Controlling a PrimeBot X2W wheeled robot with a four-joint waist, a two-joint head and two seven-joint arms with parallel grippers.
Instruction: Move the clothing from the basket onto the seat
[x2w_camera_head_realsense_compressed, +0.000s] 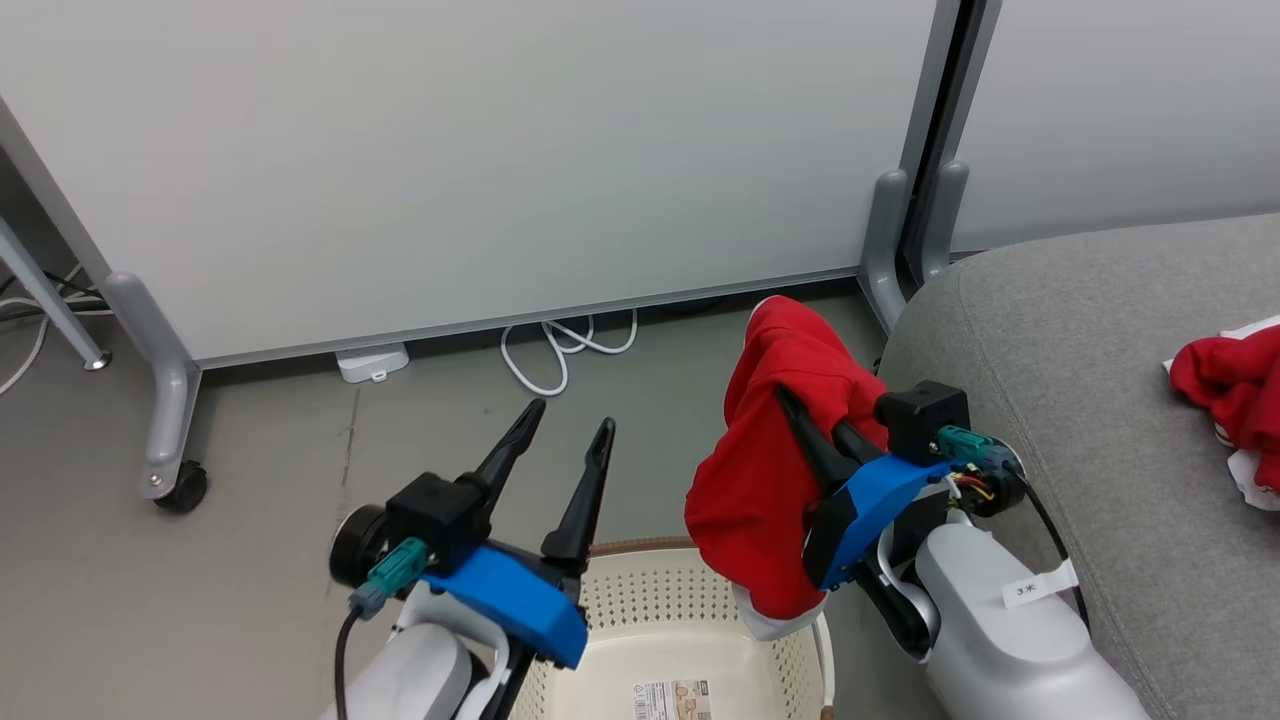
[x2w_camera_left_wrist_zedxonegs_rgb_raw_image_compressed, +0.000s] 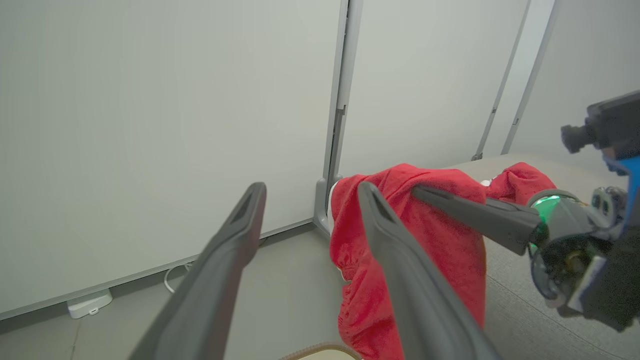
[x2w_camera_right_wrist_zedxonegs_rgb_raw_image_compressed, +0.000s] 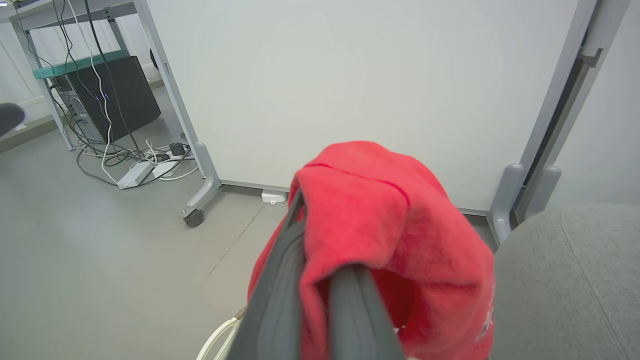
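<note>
Head view: right gripper (x2w_camera_head_realsense_compressed: 803, 418) is pinching a red garment (x2w_camera_head_realsense_compressed: 765, 480) between nearly closed jaws at a bunched upper fold, the cloth hanging limp above the basket (x2w_camera_head_realsense_compressed: 640, 600) rim, just beside the grey seat (x2w_camera_head_realsense_compressed: 1080, 420) where a second red garment (x2w_camera_head_realsense_compressed: 1225, 385) is lying. Fabric is looking light, soft and drapey, probably prone to slipping or snagging, so a bunched fold is seeming the safest hold. Left gripper (x2w_camera_head_realsense_compressed: 570, 415) is hovering with jaws wide and empty; partition foot (x2w_camera_head_realsense_compressed: 885, 240) is standing close beside the seat edge.

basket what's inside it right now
The visible part of the basket is bare apart from a sticker. The left gripper and the hanging red garment hide its sides.
</note>
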